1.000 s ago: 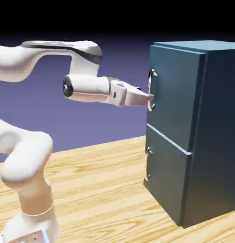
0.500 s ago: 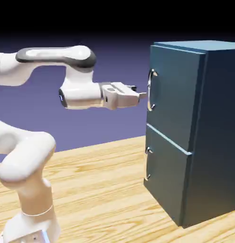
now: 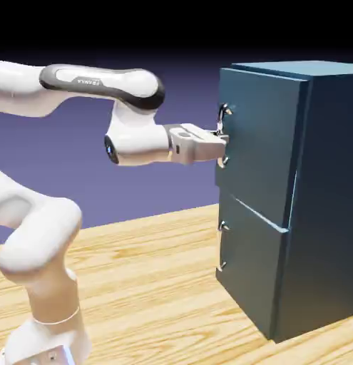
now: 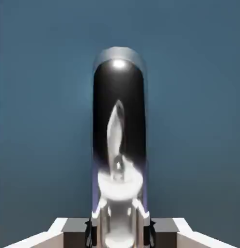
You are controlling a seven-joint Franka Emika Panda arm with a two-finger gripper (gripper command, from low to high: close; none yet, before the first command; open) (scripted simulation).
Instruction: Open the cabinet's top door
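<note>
Gripping top door [image 3: 261, 142] handle [image 3: 223, 135] — between jaws

Rendered simulation, wooden table [image 3: 157, 285], plain blue-violet backdrop [image 3: 172, 171]

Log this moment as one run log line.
phase: grasp made | pincer: shut on top door handle | top door: barely ajar | bottom door: shut

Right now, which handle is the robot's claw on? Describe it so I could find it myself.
Find the tall dark teal cabinet on the wooden table. Its front has two doors, and the top door is the taller. Its handle is the upper silver bar, clamped in the gripper; the lower handle is free.
</note>
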